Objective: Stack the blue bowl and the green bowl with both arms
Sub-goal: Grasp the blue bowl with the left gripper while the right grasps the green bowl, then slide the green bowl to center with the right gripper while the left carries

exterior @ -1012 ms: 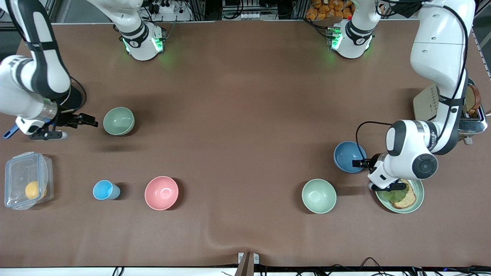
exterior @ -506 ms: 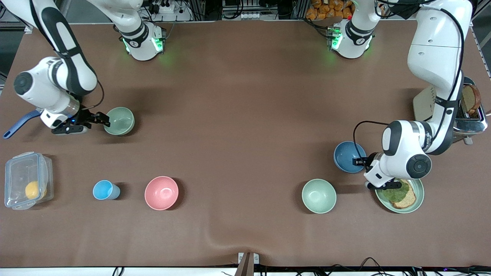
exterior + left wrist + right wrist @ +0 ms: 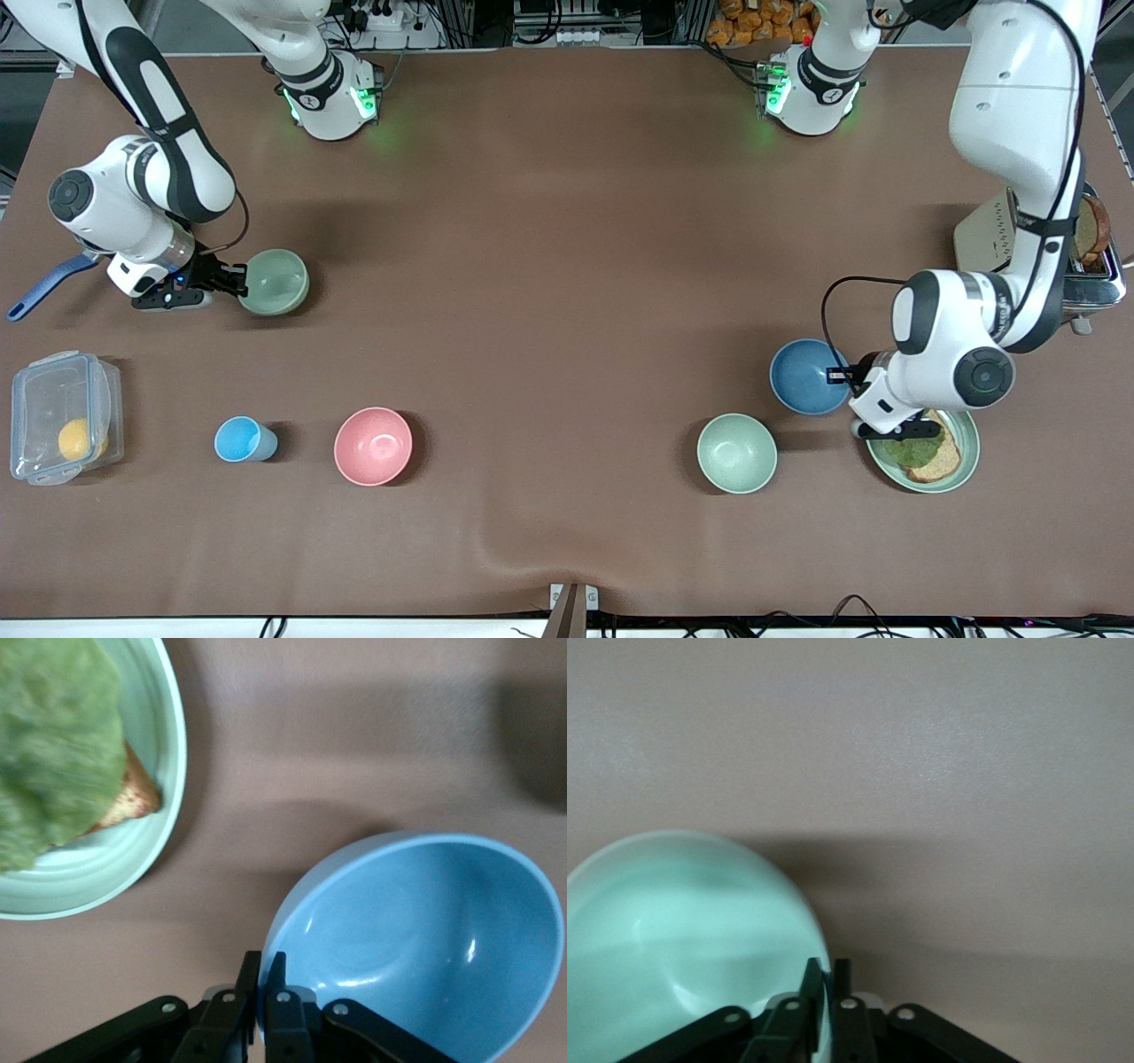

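Brown bench (image 3: 567, 266) surface, taken from the right arm's end: the right gripper (image 3: 232, 282) has its fingers (image 3: 812, 992) pinching the rim of the green bowl (image 3: 275, 282), near that end of the bench and nearer the robots' edge than the pink bowl (image 3: 373, 446). Toward the left arm's end, a second green bowl (image 3: 736, 453) sits nearer the camera-side edge. Beside it, the left gripper (image 3: 842, 377) has its fingers (image 3: 276, 992) clamped on the rim of the blue bowl (image 3: 807, 377), next to the green plate (image 3: 967, 461).
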You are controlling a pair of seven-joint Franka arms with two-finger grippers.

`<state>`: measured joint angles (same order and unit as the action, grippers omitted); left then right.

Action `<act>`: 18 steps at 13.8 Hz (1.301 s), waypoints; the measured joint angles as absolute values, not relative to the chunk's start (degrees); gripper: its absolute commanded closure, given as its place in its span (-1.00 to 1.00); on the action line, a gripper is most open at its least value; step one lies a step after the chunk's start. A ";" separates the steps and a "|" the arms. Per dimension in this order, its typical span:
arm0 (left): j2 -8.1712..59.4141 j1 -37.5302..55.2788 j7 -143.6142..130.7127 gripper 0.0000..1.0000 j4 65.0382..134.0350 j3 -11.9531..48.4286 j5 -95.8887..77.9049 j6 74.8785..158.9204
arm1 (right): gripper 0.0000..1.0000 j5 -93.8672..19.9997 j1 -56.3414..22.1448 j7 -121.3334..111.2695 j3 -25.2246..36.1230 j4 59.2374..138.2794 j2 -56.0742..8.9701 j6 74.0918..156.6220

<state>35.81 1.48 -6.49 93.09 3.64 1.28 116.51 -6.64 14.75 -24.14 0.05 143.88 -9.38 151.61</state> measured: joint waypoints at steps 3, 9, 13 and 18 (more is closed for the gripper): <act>33.02 1.37 -6.49 1.00 93.14 3.63 1.28 115.61 | 1.00 -7.64 13.21 -23.03 -0.28 143.44 -9.11 150.38; 28.48 1.17 -6.63 1.00 93.19 3.62 0.41 113.82 | 1.00 -11.39 1.32 -3.23 -0.73 136.90 -5.14 137.47; 27.45 1.52 -7.43 1.00 93.20 4.04 -1.84 113.82 | 1.00 -11.66 -9.68 13.68 -0.94 135.47 -4.13 137.41; 27.41 2.35 -16.17 1.00 93.20 8.93 -1.91 113.82 | 1.00 -11.85 -21.78 32.47 -0.98 133.92 -4.36 140.17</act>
<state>27.41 2.35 -16.17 93.20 8.93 -1.91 113.82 -11.85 -21.78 32.47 -0.98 133.92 -4.36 140.17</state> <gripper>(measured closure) 0.943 0.960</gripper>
